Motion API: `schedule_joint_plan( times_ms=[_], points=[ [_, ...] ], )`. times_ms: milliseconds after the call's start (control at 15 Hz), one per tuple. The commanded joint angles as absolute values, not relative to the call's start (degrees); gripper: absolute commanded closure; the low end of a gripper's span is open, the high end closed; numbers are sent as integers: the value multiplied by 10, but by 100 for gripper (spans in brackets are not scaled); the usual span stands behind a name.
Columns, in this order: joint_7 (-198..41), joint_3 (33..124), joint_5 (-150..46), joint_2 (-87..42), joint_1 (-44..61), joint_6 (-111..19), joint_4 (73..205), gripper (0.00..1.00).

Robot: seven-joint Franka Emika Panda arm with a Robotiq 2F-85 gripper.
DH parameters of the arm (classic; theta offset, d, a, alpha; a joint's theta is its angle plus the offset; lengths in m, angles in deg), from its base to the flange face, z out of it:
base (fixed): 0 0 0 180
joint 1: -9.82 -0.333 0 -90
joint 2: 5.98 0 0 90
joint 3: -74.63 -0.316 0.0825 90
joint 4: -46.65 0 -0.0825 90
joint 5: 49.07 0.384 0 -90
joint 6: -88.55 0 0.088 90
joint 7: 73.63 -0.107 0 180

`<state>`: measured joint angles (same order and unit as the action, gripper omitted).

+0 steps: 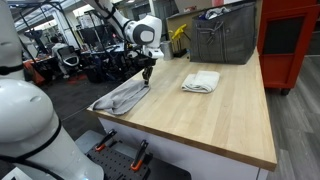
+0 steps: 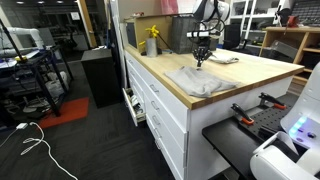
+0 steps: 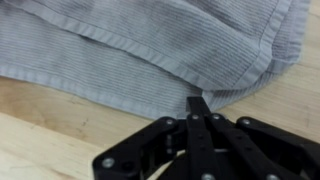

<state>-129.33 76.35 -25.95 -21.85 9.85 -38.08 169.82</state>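
Observation:
A grey ribbed towel (image 1: 122, 97) lies crumpled on the wooden workbench (image 1: 230, 115) near its edge; it also shows in an exterior view (image 2: 200, 80) and fills the top of the wrist view (image 3: 130, 45). My gripper (image 1: 147, 73) hangs just above the towel's far end, as an exterior view (image 2: 200, 62) also shows. In the wrist view the fingers (image 3: 198, 100) are pressed together, their tips at the towel's hemmed edge over bare wood. I see no cloth between them. A folded white towel (image 1: 201, 81) lies further along the bench, apart from the gripper.
A grey fabric bin (image 1: 222, 38) and a grey metal canister (image 1: 178, 40) stand at the back of the bench. A red cabinet (image 1: 290, 40) stands beside it. The bench has drawers (image 2: 160, 105) below. Black and orange clamps (image 1: 138, 155) sit near the bench's front.

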Motion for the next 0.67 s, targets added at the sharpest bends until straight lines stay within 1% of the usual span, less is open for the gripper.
schedule_joint_plan(
  times_ms=[0,600],
  points=[
    [-1280,757,-227,-202,101,-349,1721,100],
    [-1300,763,-277,-250,83,-401,1707,100]
  ],
)
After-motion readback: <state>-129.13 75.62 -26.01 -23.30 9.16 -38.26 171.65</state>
